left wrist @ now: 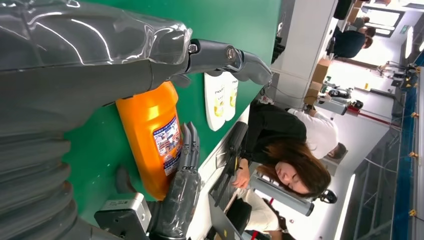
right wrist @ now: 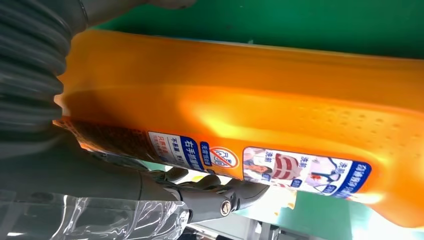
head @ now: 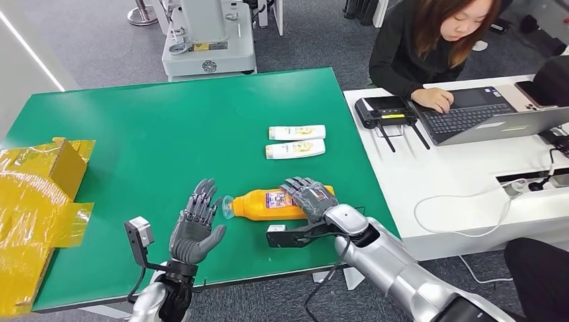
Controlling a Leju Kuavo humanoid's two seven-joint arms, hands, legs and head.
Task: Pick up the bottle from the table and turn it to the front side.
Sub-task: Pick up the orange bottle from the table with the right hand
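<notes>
Nearest the robot, the left hand [head: 196, 228] is held upright over the green table [head: 154, 141], fingers spread and holding nothing, just beside the cap end of the orange bottle [head: 268, 204]. The bottle lies on its side near the table's front edge, cap toward the left hand. The right hand [head: 310, 198] is laid over the bottle's far end, fingers draped across it; whether they are actually closed around it cannot be told from the head view, since the underside is hidden by the hand itself.

In the right wrist view the bottle [right wrist: 260, 110] is seen very close, cut off at both ends, with a blue-and-white label [right wrist: 300, 172] facing the fingers [right wrist: 220, 192] that lie alongside the bottle's edge. In the left wrist view the bottle [left wrist: 152, 135] is seen with the right hand's dark fingers [left wrist: 187, 145] lying along its far side.

Farther out, two white tubes [head: 296, 141] lie side by side on the table, well apart from the bottle. A crumpled yellow box [head: 37, 188] is seen at the table's left edge, partly cut off. Beyond, a person [head: 429, 40] is seated at a white desk [head: 456, 181], typing on a laptop [head: 483, 114].
</notes>
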